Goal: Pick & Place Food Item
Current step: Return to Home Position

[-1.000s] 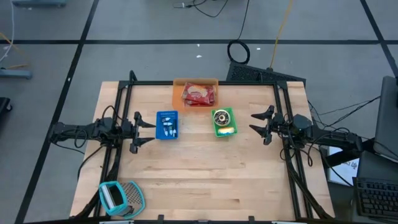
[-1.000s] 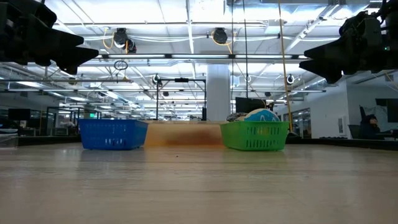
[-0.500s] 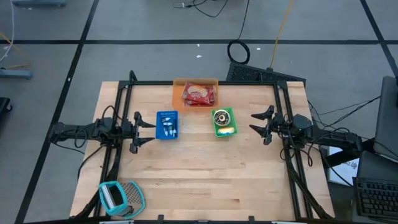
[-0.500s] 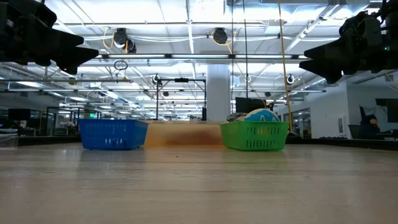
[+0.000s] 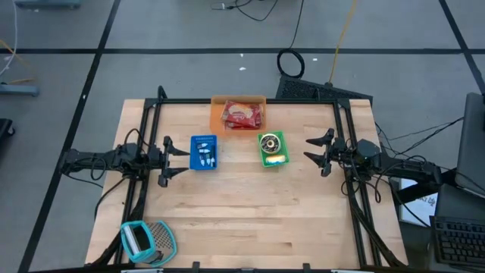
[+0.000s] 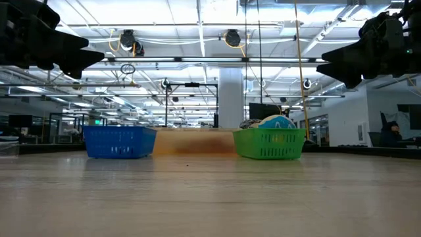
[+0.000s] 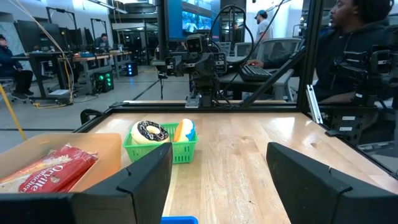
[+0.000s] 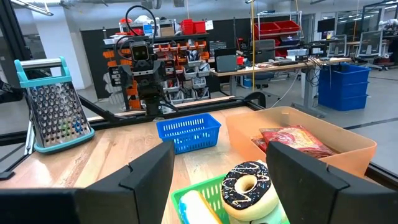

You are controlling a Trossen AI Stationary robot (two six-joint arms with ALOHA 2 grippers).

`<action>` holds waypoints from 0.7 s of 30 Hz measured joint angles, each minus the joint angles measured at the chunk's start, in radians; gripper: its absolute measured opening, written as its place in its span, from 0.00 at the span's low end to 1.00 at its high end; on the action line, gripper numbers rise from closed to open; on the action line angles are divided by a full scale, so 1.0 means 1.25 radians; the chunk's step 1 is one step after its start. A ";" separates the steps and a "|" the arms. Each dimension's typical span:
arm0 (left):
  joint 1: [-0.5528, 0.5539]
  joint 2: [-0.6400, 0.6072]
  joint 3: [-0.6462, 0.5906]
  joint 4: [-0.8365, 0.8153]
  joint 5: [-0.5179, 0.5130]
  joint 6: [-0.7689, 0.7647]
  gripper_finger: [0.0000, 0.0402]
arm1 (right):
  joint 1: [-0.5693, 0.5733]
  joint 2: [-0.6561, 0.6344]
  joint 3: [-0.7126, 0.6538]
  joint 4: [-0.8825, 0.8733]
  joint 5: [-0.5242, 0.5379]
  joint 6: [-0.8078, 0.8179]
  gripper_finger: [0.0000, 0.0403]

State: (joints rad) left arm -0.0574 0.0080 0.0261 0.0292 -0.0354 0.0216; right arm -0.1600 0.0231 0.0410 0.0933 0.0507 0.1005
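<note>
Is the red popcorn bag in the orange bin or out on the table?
In the bin: the red popcorn bag lies inside the walls of the orange bin in the high view; the right wrist view agrees.

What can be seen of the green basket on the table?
The green basket is a small rectangular bin that looks like plastic, with slatted, see-through walls. It stands upright on the wooden table, just in front of the orange bin and apart from the blue bin. It holds a chocolate-frosted donut and a pale yellow item. The left gripper and right gripper are open and clear of it.
</note>
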 joint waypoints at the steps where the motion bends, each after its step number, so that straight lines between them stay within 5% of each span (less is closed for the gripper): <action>1: 0.000 0.000 0.000 0.000 0.000 0.000 0.66 | 0.000 0.000 0.000 0.000 0.000 0.000 0.60; 21: 0.000 0.000 0.000 0.000 0.000 0.000 0.66 | 0.000 0.000 0.000 0.000 0.000 0.000 0.60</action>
State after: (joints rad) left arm -0.0578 0.0082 0.0261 0.0289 -0.0354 0.0216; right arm -0.1600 0.0231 0.0410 0.0935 0.0505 0.1005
